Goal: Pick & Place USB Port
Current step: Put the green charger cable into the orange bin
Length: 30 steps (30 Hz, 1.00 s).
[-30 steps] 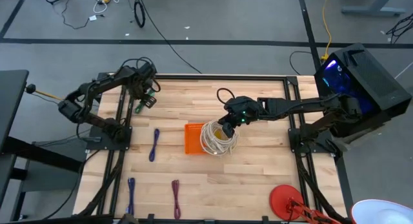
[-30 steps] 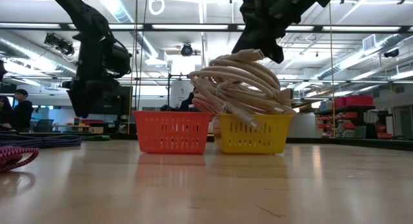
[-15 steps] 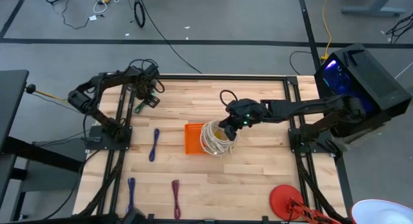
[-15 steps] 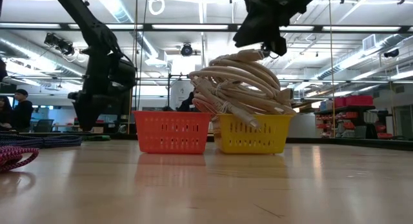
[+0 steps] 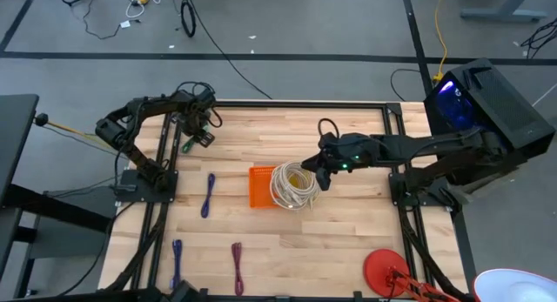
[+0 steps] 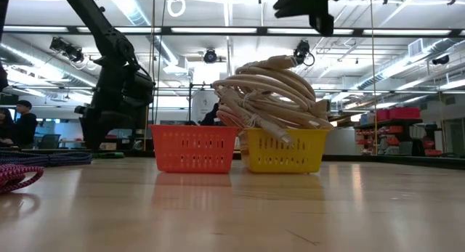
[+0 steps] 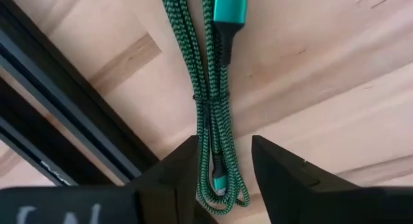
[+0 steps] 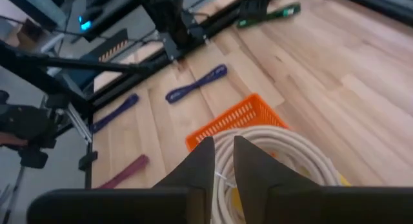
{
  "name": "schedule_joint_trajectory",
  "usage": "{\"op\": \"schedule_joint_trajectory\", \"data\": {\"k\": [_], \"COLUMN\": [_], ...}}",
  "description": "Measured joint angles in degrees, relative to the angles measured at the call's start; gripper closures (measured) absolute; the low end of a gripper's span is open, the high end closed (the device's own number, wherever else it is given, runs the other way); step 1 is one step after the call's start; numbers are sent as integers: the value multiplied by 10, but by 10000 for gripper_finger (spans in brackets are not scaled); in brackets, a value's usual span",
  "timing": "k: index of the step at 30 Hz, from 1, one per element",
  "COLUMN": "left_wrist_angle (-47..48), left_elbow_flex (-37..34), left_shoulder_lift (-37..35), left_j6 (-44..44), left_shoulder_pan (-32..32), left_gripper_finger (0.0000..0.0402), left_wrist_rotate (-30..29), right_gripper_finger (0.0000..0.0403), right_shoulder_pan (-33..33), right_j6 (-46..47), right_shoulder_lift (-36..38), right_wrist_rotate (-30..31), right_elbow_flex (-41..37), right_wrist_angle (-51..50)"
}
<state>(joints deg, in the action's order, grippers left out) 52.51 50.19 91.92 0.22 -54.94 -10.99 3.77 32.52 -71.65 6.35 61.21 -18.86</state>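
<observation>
Inspection runs left to right, with places taken from the orange basket (image 5: 262,187).

Left gripper (image 7: 222,162): low over the green cable (image 7: 211,88), which lies on the tabletop (image 5: 348,241) well to the left of the orange basket and toward the far edge, close beside the dark frame rail (image 7: 58,130). This green braided bundle appears to be the task's item. The fingers (image 7: 169,173) stand apart, one on each side of the bundle's looped end, and have hold of nothing. Whether they touch the tabletop cannot be told.

Risks, as judgement:
- The fingers straddle only the looped end; closing there may catch one strand, and the bundle could sag or pull loose from its tie on lifting.
- The frame rail sits just beside the cable; a slight sideways drift could bring a finger against it.
- The cream cable coil (image 5: 294,187) is heaped above the yellow basket (image 6: 285,150), touching the orange basket's right side; a carried cable swung low could snag it.

Orientation of the green cable: folded into a narrow bundle, its long axis runs away from the left gripper along the rail. The teal connector (image 7: 229,6) lies at the end farther from the fingers, the loop at the near end.

Right gripper (image 8: 222,161): raised above the cream cable coil, fingers nearly together with a narrow gap, holding nothing visible.
</observation>
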Motion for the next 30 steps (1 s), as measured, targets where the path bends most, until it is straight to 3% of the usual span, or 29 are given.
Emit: {"op": "schedule_joint_trajectory", "data": {"k": [5,10,17,19,23,26,30], "left_wrist_angle": [1,-10,-23,-19,23,68,58], "left_elbow_flex": [0,-14,-62,-54,-13,-2,-3], "left_shoulder_lift": [0,0,17,19,21,21,23], "left_j6": [-5,-38,-9,-15,-42,-34,-35], "left_shoulder_pan": [4,21,82,76,44,30,29], "left_gripper_finger": [283,282,261,253,234,222,216], "left_wrist_rotate": [13,45,-68,-63,0,-35,-37], "right_gripper_finger": [342,342,342,342,342,342,342], "right_shoulder_pan": [15,29,46,52,53,53,56], "right_j6": [0,0,6,9,9,7,9], "right_shoulder_lift": [24,32,32,32,32,32,32], "right_wrist_rotate": [30,51,53,53,53,53,53], "right_elbow_flex": [0,0,0,0,0,0,0], "right_wrist_angle": [0,1,0,0,-1,-5,-5]}}
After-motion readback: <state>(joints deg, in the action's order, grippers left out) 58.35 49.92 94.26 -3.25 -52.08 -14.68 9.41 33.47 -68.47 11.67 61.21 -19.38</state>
